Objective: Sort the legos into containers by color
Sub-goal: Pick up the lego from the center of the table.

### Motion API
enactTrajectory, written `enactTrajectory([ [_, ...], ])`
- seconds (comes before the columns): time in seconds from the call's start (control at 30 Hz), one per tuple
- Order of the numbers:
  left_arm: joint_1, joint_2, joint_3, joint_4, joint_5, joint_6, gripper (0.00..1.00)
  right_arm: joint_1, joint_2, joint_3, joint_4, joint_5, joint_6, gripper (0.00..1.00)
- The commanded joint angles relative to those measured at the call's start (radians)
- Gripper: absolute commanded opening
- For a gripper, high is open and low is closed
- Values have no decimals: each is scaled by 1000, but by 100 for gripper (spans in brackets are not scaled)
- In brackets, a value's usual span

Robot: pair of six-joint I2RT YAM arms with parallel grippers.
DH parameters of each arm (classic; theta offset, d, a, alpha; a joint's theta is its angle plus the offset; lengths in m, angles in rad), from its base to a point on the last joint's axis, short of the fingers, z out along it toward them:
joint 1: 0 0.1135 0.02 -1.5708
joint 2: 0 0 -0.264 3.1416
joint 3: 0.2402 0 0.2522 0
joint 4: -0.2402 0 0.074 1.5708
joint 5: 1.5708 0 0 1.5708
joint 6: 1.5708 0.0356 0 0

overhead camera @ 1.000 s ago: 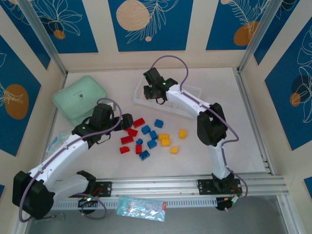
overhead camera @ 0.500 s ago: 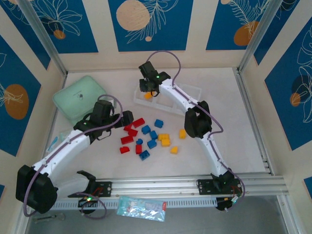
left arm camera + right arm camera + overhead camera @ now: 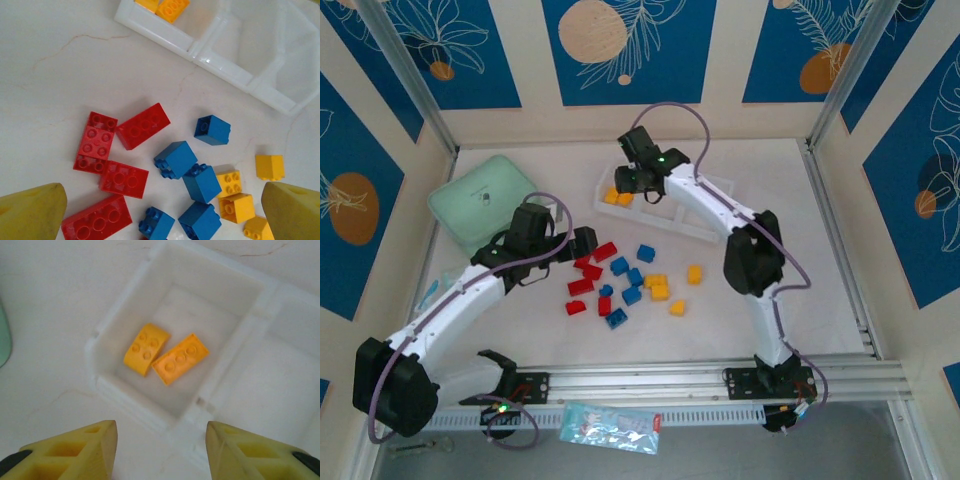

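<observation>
Top external view gives us the long translucent white tray [image 3: 718,190] lying askew toward the far edge of the surface [image 3: 790,280], about midway along it. The right fingers [image 3: 630,183] hang over the tray's left-end compartment [image 3: 117,315]. In the right wrist view we see those fingers standing apart, above the tray and clear of everything in it. Below them, two yellow-orange legos [image 3: 146,348] lie side by side and touching on the floor of that compartment, one studs up and the other underside up. The loose legos lie in the middle of the surface, apart from the tray. In that cluster the red legos [image 3: 588,275] are on the side toward the left edge and the blue legos [image 3: 625,280] are in the centre. The loose yellow-orange legos [image 3: 660,288] are on the side toward the right edge, and one single yellow-orange brick [image 3: 694,273] sits a little apart from them. The left fingers [image 3: 578,243] hover at the left side of this cluster, just beside the red bricks. In the left wrist view we see them spread wide at the two lower corners, with red, blue and yellow-orange bricks on the surface below and between them, none of them gripped. A mint-green case [image 3: 485,205] rests near the far-left corner. A flat printed packet [image 3: 610,427] lies in front of the rail at the near edge.
</observation>
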Motion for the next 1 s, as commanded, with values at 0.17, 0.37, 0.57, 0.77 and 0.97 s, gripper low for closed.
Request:
enactTrajectory([
  [0.17,-54,-44,-17,39,62,0,99,-30,-338,-381,63,-90,33,57],
  [0.37,-149,-56,-94,142,59,-63,99,-96,-525,-636,63,-127,98,62],
  [0.57,-228,-38,-130,182,13,-96,99,-121,-655,-851,31,-147,135,65],
  [0.77,-301,-17,-173,280,-27,-141,99,-131,-730,-1017,35,-151,189,73],
  [0.97,-336,17,-170,300,-70,-159,99,-127,-716,-1102,56,-152,236,77],
])
